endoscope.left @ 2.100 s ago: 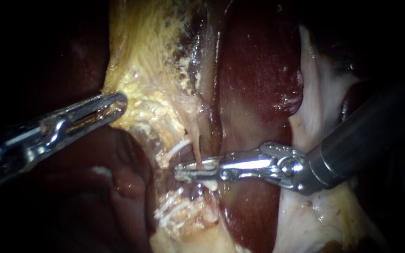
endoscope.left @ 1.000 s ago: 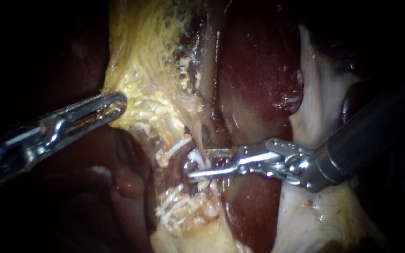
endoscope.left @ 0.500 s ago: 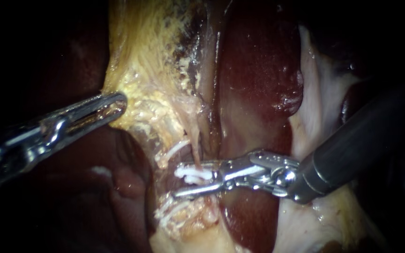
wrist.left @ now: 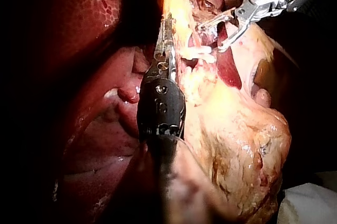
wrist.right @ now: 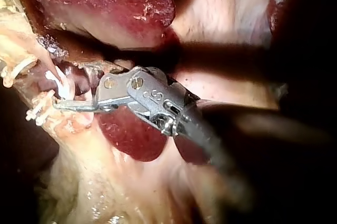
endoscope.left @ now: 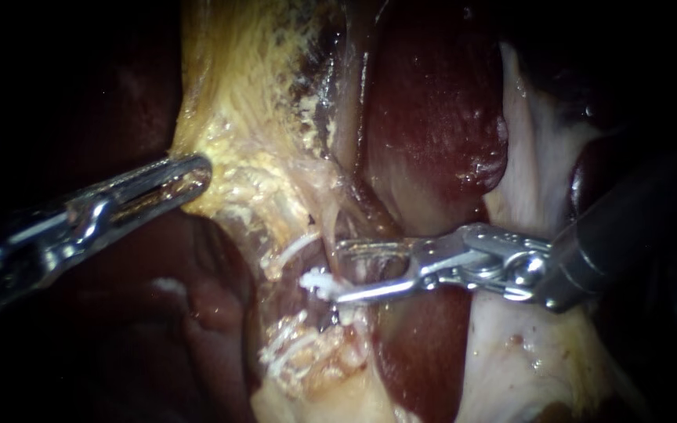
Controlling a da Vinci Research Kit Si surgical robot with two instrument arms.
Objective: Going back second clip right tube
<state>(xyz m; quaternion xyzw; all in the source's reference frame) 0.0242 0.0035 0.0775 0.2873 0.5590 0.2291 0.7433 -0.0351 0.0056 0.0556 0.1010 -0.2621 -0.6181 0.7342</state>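
A thin pinkish tube (endoscope.left: 329, 233) runs down from the yellowish tissue (endoscope.left: 237, 133), and a white clip (endoscope.left: 317, 282) sits across it. My right instrument (endoscope.left: 337, 272) comes in from the right with its jaws open. They stand just right of the clip, the lower jaw close beside it, and hold nothing. My left instrument (endoscope.left: 196, 177) is shut on the edge of the yellowish tissue. In the left wrist view the left instrument (wrist.left: 167, 30) lies along that tissue, with the clip (wrist.left: 198, 51) and my right instrument (wrist.left: 220, 30) beyond. The right wrist view shows the open right instrument (wrist.right: 71, 90) by the clip (wrist.right: 57, 84).
Dark red liver (endoscope.left: 432, 110) fills the upper middle and lies under the right instrument's jaws. Pale tissue (endoscope.left: 526, 360) spreads at the lower right. White strands (endoscope.left: 287, 352) lie in the frayed tissue below the clip, and another white strand (endoscope.left: 295, 249) lies left of the tube.
The right instrument's jaws were closed across the tube, then opened and left the white clip on it. They have drawn back to the right. The left instrument has not moved.
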